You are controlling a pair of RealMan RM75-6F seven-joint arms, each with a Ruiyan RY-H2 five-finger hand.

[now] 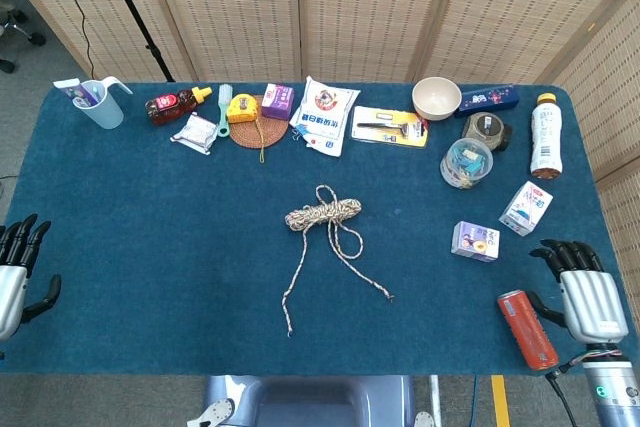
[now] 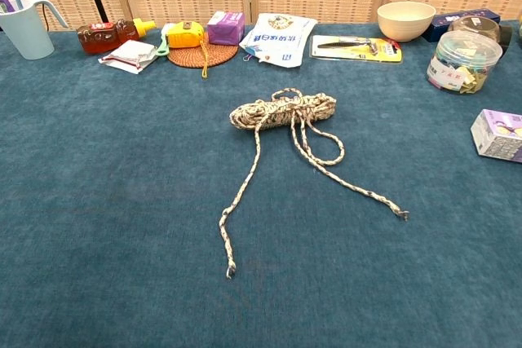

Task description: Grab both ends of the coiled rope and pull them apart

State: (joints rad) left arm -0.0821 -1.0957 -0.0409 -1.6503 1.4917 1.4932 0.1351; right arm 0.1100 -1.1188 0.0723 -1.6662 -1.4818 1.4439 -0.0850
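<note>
Coiled rope [image 1: 322, 214] lay mid-table on blue cloth [image 1: 150, 217], both loose ends trailing toward robot. Left hand [image 1: 14, 279] at left edge, right hand [image 1: 583, 292] beside red can [image 1: 527, 329]; both empty, fingers apart.

Rope [image 1: 322, 215]: beige, dark-flecked. Table [image 1: 150, 237]: teal. Can [image 1: 527, 329]: red. Bowl [image 1: 436, 98]: cream. Screens [image 1: 300, 7]: tan woven lattice. Cup [image 1: 100, 104]: pale blue.

It looks like a lab or staged test room: a table [image 1: 130, 247] under blue felt stands hemmed in by woven folding screens [image 1: 360, 7], a black stand pole [image 1: 135, 17] leans behind it, and an office chair base [image 1: 15, 27] sits on grey floor.
</note>
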